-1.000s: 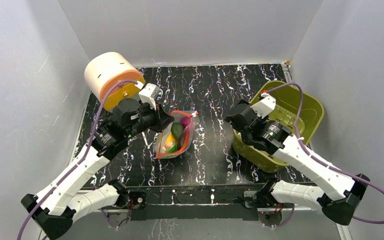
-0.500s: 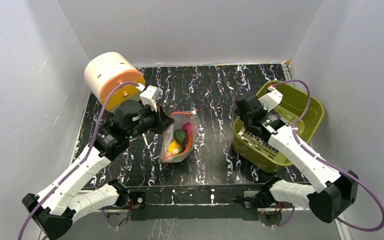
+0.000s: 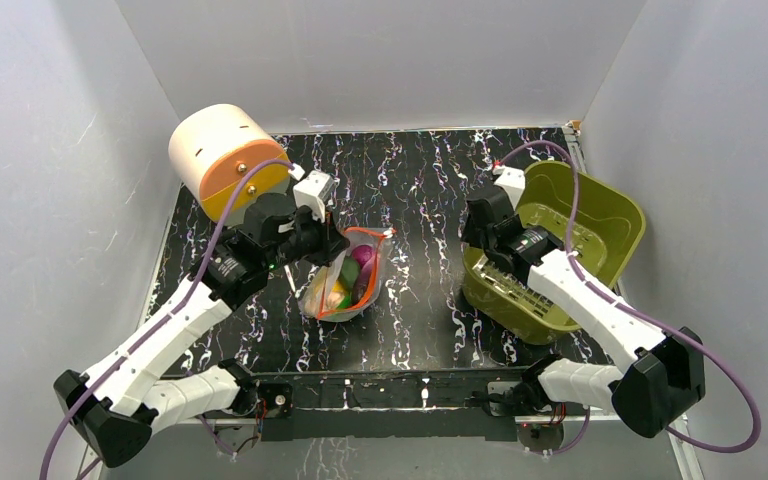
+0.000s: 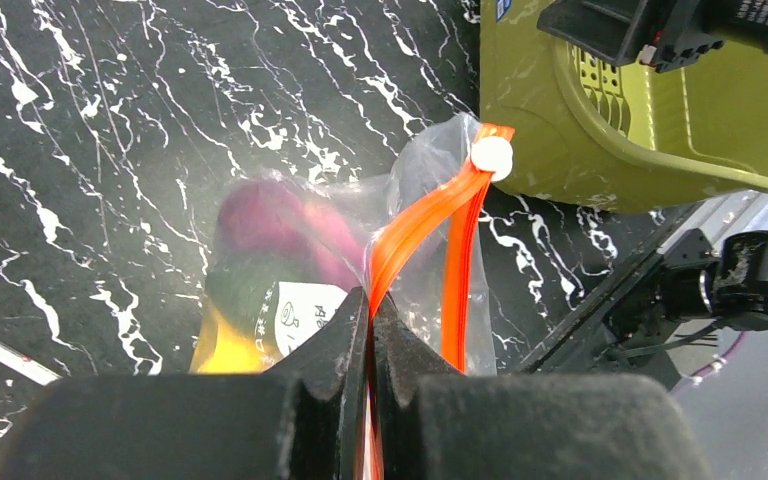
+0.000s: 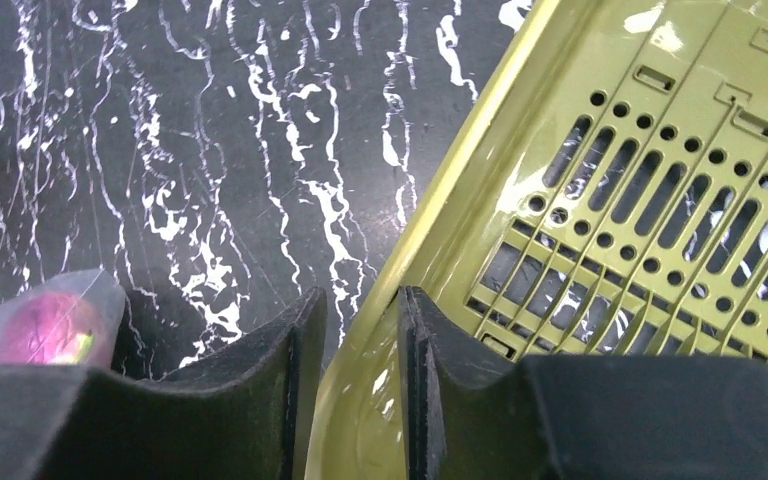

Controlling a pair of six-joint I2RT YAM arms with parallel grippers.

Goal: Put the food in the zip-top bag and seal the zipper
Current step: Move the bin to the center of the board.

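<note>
The clear zip-top bag (image 3: 345,288) lies mid-table with toy food inside: a pink-purple piece (image 4: 272,225), a dark green piece (image 4: 245,290) and a yellow piece (image 4: 222,352). My left gripper (image 3: 326,246) is shut on one side of the orange-red zipper (image 4: 430,215), close to my fingertips (image 4: 371,300). The zipper's two sides stand apart, with a white slider (image 4: 491,157) at the far end. My right gripper (image 3: 476,236) is away from the bag, slightly open, with its fingers (image 5: 360,305) astride the near-left rim of the olive-green basket (image 5: 600,200).
The olive-green slotted basket (image 3: 600,215) stands at the right. A cream and orange cylinder (image 3: 222,155) lies at the back left. A thin white stick (image 3: 290,281) lies left of the bag. White walls enclose the table.
My right gripper has moved down to the basket's rim. My left gripper still holds the zipper; the bag has shifted a little.
</note>
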